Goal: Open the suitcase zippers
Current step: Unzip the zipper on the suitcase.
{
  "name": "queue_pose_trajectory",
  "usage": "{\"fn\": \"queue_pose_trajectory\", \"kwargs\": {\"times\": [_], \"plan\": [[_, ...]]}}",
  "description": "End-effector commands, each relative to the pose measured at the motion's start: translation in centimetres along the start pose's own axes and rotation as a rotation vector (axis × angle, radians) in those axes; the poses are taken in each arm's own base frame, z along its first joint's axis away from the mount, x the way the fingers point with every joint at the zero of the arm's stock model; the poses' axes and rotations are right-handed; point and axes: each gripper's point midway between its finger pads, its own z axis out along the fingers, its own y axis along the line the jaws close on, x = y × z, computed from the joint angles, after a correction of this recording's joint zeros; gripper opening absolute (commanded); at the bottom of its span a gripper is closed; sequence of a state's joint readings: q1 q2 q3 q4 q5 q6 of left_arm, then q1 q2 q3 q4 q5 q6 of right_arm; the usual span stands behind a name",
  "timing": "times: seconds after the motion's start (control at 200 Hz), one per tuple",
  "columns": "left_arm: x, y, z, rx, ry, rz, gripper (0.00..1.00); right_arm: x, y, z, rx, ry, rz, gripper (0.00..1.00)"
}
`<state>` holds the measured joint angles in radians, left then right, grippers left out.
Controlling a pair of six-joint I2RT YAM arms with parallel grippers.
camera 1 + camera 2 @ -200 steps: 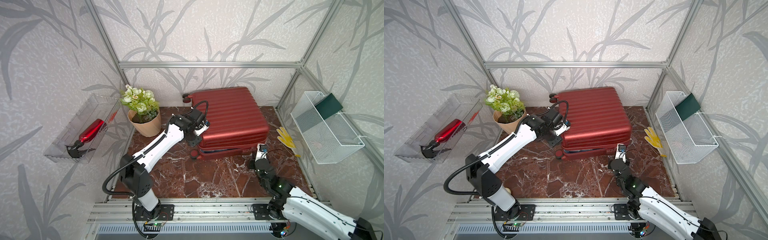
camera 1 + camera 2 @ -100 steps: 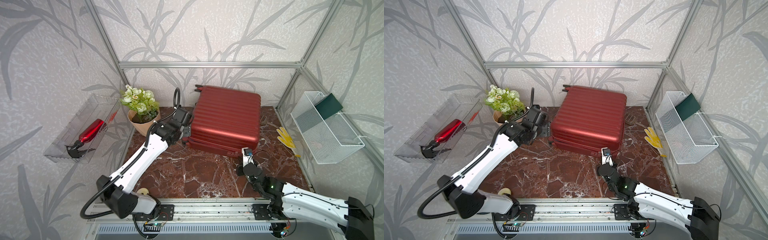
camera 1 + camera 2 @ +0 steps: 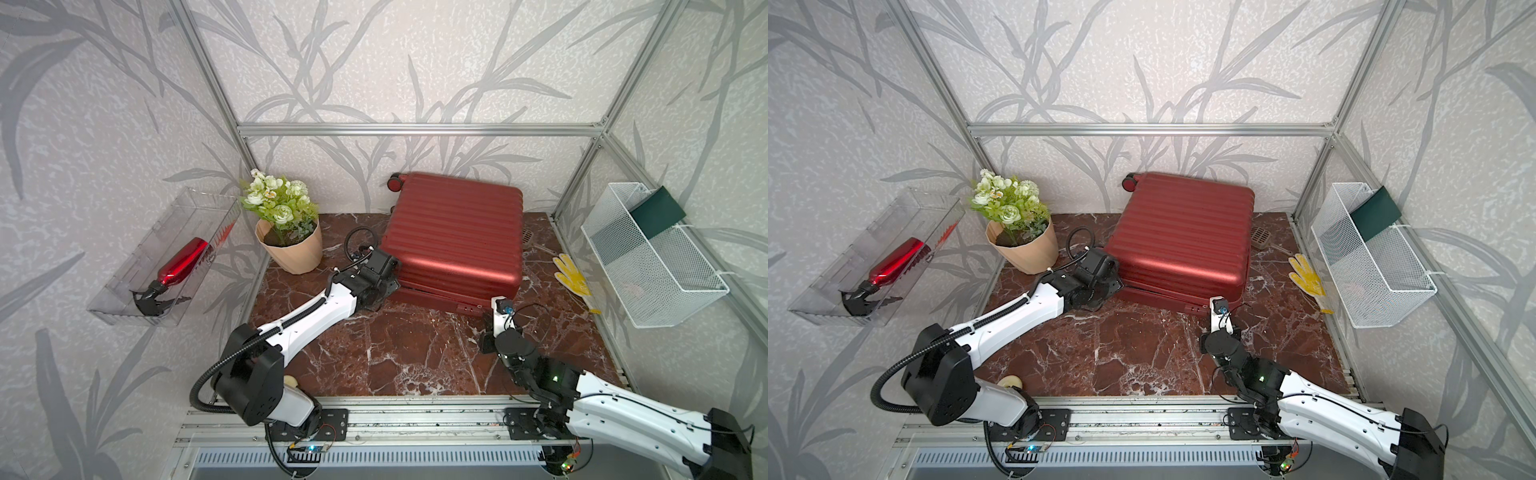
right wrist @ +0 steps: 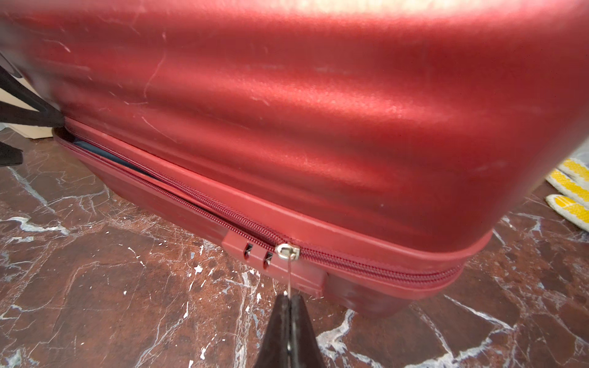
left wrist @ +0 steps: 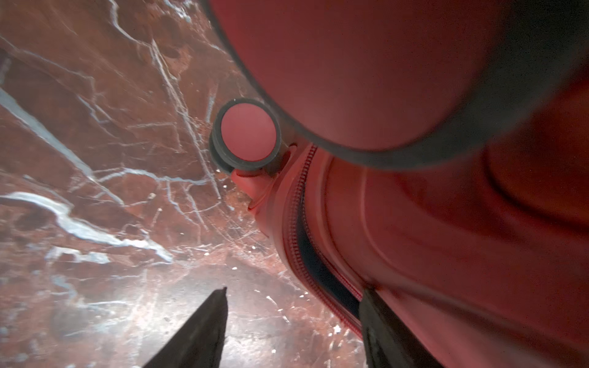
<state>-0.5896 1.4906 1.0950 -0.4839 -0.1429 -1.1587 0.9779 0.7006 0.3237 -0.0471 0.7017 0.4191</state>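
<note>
**Suitcase.** The dark red, ribbed hard-shell suitcase lies flat on the red-brown marble tabletop. It sits in the upper centre of the frame in both top views, with its far edge close to the rear wall. A red-and-black wheel shows at its upper left corner.

**Zipper.** In the right wrist view the thin dark red zipper runs along the seam across the lower half of the frame.
- The small silver slider sits just beside a red lock block with two slots.
- Left of the slider the teeth are parted, and a dark gap widens toward the left edge of the frame.
- Right of the slider the teeth are joined as far as the corner.

**Right claw**. It is clenched on the slider's thin metal pull tab at the bottom centre of the frame. You can see the tab run straight from the slider into the pinched tips.

**Left claw**. It is released, with its dark fingers well apart at the bottom of the left wrist view.
- The right-hand finger overlaps the parted zipper at the suitcase's corner. You cannot tell whether it touches.
- A second wheel sits mid-frame.

**Surroundings.** A peach pot of white flowers stands left of the suitcase. A yellow glove lies to its right.
</note>
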Motion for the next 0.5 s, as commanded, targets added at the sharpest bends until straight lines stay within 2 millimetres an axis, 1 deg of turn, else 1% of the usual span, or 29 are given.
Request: {"fn": "queue_pose_trajectory", "kwargs": {"times": [0.0,0.15,0.29,0.4,0.495], "plan": [[-0.3,-3.5,2.0,0.106,0.009,-0.105,0.62,0.0,-0.4,-0.2,0.018,-0.003,-0.01,0.0],[0.3,-2.7,3.4,0.073,0.027,-0.124,0.55,-0.1,-0.2,-0.2,0.011,0.0,-0.013,0.0],[1.5,-2.2,5.1,0.065,0.06,-0.144,0.47,0.1,0.0,0.0,0.001,0.008,-0.012,0.0],[2.3,-1.7,6.6,0.054,0.083,-0.168,0.38,0.3,0.2,0.0,-0.005,0.013,-0.012,0.0],[2.7,-1.5,7.2,0.062,0.085,-0.173,0.34,0.3,0.1,0.0,-0.003,0.015,-0.016,0.0]]}}
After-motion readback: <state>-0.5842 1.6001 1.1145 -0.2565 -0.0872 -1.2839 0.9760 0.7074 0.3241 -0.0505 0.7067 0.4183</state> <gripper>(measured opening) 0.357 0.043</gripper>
